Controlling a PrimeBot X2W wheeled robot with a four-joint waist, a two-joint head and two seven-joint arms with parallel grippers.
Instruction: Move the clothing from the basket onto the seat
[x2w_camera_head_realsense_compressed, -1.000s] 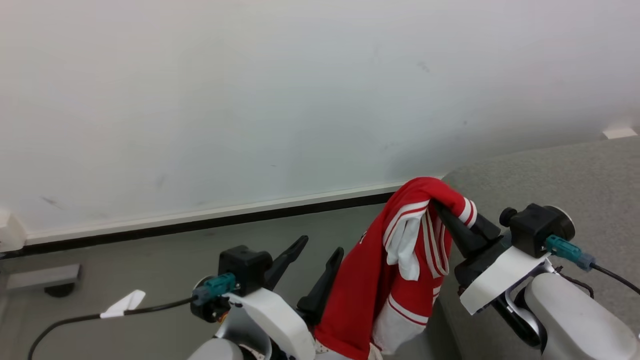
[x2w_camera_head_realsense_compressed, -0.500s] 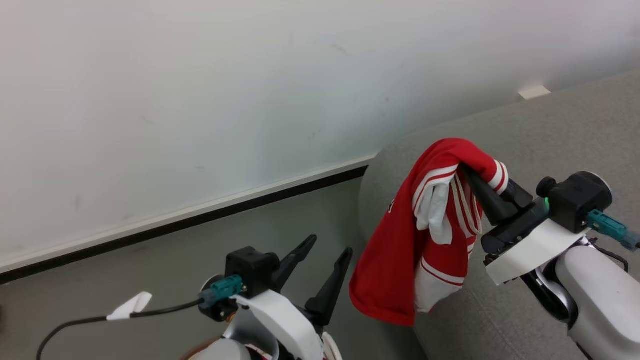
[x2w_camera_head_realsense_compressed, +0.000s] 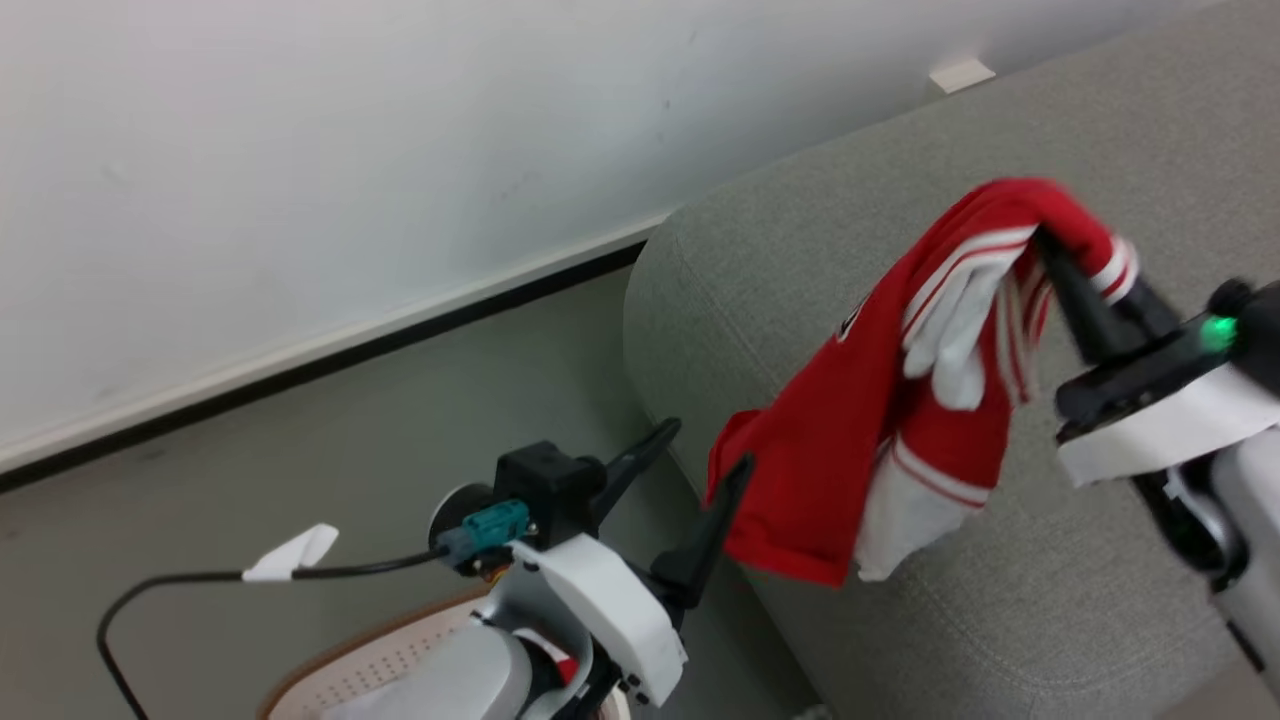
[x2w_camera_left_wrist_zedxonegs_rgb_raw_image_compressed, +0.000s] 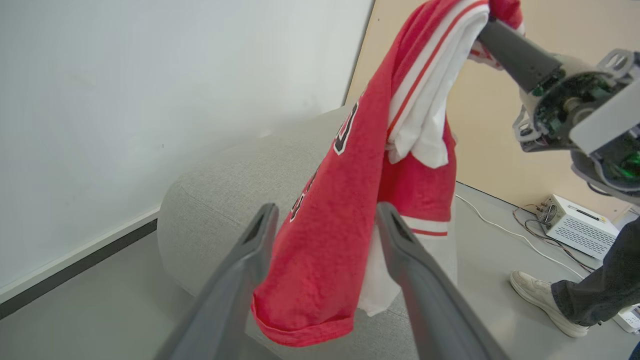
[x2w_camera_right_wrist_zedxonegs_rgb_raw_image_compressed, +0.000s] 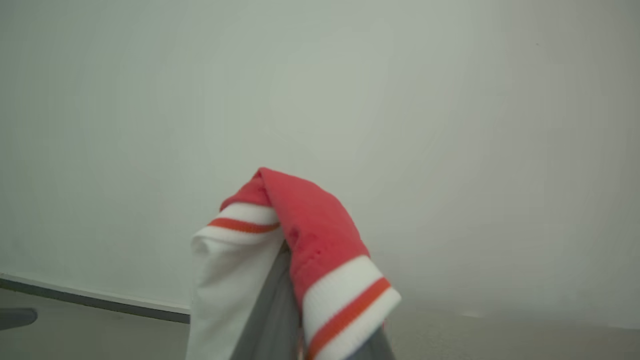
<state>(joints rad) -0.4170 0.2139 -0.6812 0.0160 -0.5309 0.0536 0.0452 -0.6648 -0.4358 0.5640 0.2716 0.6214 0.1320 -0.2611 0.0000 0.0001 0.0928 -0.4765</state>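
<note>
Grey woven seat (x2w_camera_head_realsense_compressed: 800, 230), rounded corner. Over that corner, hanging limp: red clothing (x2w_camera_head_realsense_compressed: 850, 420), white striped trim, lettered front, pinched at top in right gripper (x2w_camera_head_realsense_compressed: 1048, 242). Beside seat, lower: cream perforated basket (x2w_camera_head_realsense_compressed: 385, 668). Left gripper (x2w_camera_head_realsense_compressed: 708, 446) spread wide, empty, beside seat's edge.

Head view high above seat (x2w_camera_head_realsense_compressed: 800, 230), left wrist low facing it, right wrist tight on shared clothing (x2w_camera_right_wrist_zedxonegs_rgb_raw_image_compressed: 310, 235)

No text reads clearly. The clothing (x2w_camera_left_wrist_zedxonegs_rgb_raw_image_compressed: 345, 210) hanging from the right gripper (x2w_camera_head_realsense_compressed: 1050, 250) carries white, dark-edged lettering (x2w_camera_left_wrist_zedxonegs_rgb_raw_image_compressed: 345, 135) below the fingertips. It is creased and seen edge-on, possibly a word or number.
</note>
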